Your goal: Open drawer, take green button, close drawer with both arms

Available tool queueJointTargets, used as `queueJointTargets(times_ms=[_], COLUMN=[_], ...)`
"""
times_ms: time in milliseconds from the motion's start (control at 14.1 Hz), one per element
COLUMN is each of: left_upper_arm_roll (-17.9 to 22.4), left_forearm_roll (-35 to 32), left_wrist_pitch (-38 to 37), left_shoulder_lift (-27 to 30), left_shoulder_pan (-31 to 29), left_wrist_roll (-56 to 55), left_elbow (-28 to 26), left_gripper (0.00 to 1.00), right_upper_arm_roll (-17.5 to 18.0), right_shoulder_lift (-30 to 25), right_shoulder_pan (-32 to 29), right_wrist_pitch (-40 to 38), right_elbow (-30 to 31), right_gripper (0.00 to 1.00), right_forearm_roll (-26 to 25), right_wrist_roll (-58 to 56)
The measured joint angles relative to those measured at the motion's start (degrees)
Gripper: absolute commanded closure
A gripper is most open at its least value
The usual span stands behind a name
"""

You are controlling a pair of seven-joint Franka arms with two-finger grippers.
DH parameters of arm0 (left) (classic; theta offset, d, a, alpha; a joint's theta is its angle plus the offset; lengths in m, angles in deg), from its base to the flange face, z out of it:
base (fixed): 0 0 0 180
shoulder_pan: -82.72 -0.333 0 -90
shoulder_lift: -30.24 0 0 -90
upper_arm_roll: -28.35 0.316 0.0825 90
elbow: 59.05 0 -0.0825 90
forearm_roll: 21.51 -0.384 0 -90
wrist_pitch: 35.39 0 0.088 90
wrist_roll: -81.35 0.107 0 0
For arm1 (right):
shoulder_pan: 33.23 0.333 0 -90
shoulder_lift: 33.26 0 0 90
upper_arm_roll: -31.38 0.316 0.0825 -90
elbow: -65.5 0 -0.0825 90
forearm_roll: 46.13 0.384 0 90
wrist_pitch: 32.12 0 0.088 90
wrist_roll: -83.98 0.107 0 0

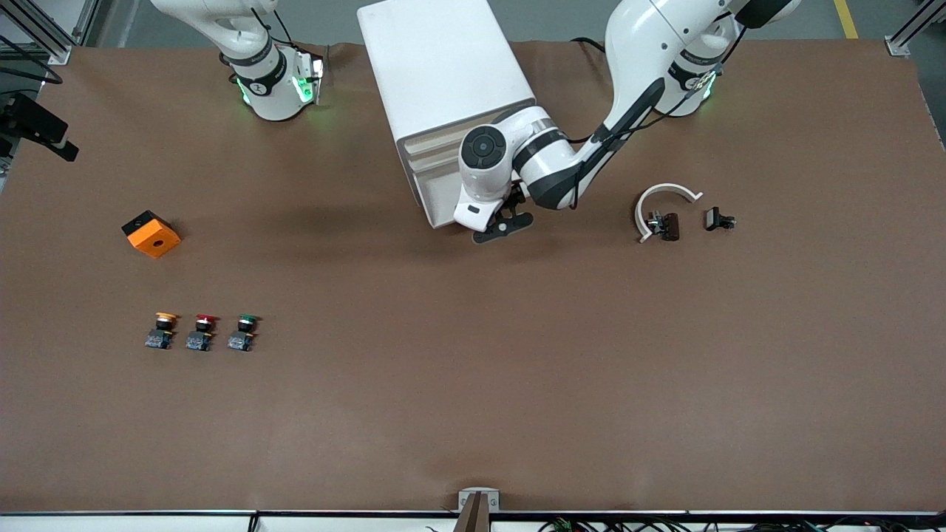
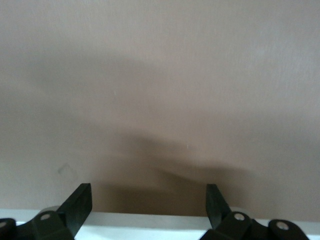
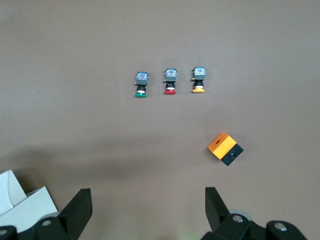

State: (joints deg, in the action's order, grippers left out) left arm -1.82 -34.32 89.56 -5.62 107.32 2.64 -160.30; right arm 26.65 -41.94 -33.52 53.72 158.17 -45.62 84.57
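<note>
The white cabinet (image 1: 443,66) stands at the table's middle, near the arms' bases. Its cream drawer fronts face the front camera, and the lower drawer (image 1: 437,201) looks partly open. My left gripper (image 1: 502,227) is low at the cabinet's lower front corner. In the left wrist view it (image 2: 150,192) is open and empty, with a white edge (image 2: 150,222) between its fingers. The green button (image 1: 244,332) stands on the table beside a red one (image 1: 201,332) and a yellow one (image 1: 164,330). My right gripper (image 3: 147,197) is open and empty, high above the table.
An orange box (image 1: 151,233) lies toward the right arm's end, farther from the front camera than the buttons. A white curved piece with a dark part (image 1: 665,210) and a small black part (image 1: 718,219) lie toward the left arm's end.
</note>
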Motion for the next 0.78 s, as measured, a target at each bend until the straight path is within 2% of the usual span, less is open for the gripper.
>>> queueJointTargets(times_ms=[779], left_upper_arm_roll=[0.1], left_forearm_roll=[10.7], left_wrist_pitch=[-0.4], left_shoulder_lift=[0.0], left_shoulder_pan=[0.0], left_wrist_roll=[1.3], left_elbow=[-0.9], left_gripper=[0.0], right_upper_arm_roll=[-0.6], right_shoulder_lift=[0.0], right_shoulder_pan=[-0.3], right_wrist_pitch=[0.0], right_elbow=[0.0], right_gripper=[0.0], right_forearm_roll=[0.0], right_wrist_roll=[0.0])
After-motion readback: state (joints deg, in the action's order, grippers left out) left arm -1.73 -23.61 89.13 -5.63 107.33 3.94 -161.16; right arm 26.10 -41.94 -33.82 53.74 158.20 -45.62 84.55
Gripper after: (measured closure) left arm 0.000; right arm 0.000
